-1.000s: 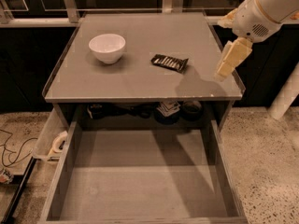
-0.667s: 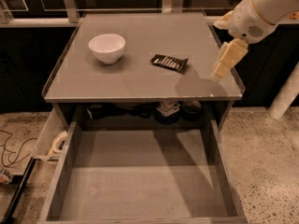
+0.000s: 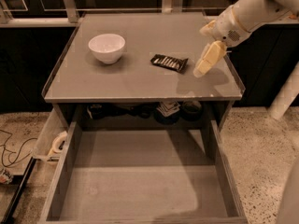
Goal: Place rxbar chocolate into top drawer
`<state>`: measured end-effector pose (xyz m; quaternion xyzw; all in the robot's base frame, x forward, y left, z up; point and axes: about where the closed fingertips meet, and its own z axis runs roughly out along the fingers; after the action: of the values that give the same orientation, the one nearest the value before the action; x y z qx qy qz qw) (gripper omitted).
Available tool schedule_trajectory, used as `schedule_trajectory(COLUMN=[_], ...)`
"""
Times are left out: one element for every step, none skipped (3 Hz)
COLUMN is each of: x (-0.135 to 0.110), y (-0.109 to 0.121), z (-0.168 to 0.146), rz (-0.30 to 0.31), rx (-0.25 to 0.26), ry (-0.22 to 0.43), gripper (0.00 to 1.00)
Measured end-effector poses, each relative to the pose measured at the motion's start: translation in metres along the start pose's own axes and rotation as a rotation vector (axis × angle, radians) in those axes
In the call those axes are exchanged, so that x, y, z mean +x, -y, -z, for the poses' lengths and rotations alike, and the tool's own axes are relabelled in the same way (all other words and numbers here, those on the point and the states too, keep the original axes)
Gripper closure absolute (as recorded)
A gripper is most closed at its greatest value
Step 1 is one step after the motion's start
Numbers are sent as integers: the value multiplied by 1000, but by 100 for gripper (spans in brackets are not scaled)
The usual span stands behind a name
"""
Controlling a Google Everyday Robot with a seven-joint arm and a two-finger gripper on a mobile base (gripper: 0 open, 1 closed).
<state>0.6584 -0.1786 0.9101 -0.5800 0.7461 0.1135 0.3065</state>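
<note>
The rxbar chocolate (image 3: 169,62), a flat dark bar with pale lettering, lies on the grey table top (image 3: 140,83), right of centre. My gripper (image 3: 205,63) hangs just to the right of the bar, a little above the table, at the end of the white arm that comes in from the upper right. It holds nothing. The top drawer (image 3: 140,190) is pulled out wide below the table's front edge, and its flat grey bottom is bare.
A white bowl (image 3: 107,48) stands on the table's left side. A small pale side tray with a tape roll (image 3: 58,143) sticks out at the drawer's left. Dark items (image 3: 166,111) sit on the shelf under the table. Cables lie on the floor at the left.
My gripper has moved left and a little down, closer to the rxbar chocolate. The bar, the bowl and the drawer have not moved.
</note>
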Motion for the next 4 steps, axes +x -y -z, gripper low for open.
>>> schedule_trajectory(x=[-7,-10,-3,5], y=[11,16,21,29], z=[-20,-40,-63,-84], rz=[-34,-72,-122,-163], rx=[-41,-81,-108,-109], ry=[48,74,80,74], gripper=[0,0,0,0])
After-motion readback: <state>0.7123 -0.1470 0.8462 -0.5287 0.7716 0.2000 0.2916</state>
